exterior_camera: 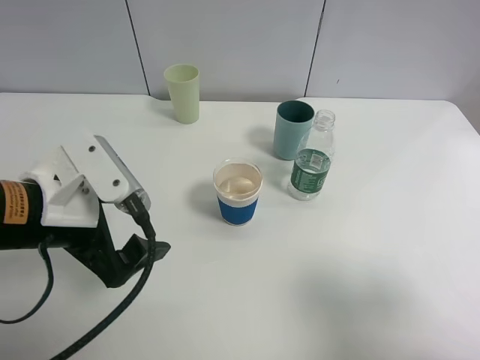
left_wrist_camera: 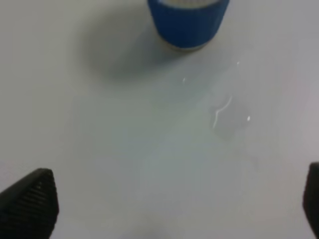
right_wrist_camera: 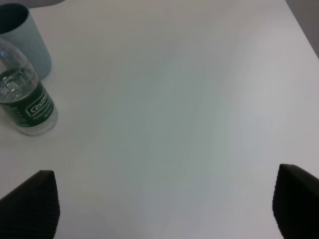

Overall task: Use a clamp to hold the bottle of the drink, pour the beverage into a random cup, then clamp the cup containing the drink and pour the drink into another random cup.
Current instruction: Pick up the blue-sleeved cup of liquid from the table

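Note:
A clear bottle (exterior_camera: 311, 166) with a green label stands uncapped mid-table, right beside a teal cup (exterior_camera: 292, 129). To their left, a white paper cup with a blue sleeve (exterior_camera: 238, 192) holds pale liquid. A pale green cup (exterior_camera: 182, 92) stands at the back. My left gripper (exterior_camera: 142, 259) hovers low at the left, its jaws wide open with nothing between them. In the left wrist view the blue-sleeved cup (left_wrist_camera: 188, 22) is ahead of the left gripper (left_wrist_camera: 169, 204). My right gripper (right_wrist_camera: 162, 204) is open and empty. The bottle (right_wrist_camera: 25, 99) and teal cup (right_wrist_camera: 25, 40) stand ahead of it, off to one side.
The white table (exterior_camera: 375, 262) meets a grey panel wall at the back. A thin wet streak (left_wrist_camera: 222, 112) lies on the surface between my left gripper and the blue-sleeved cup. The left arm's black cable (exterior_camera: 112, 315) trails toward the front edge.

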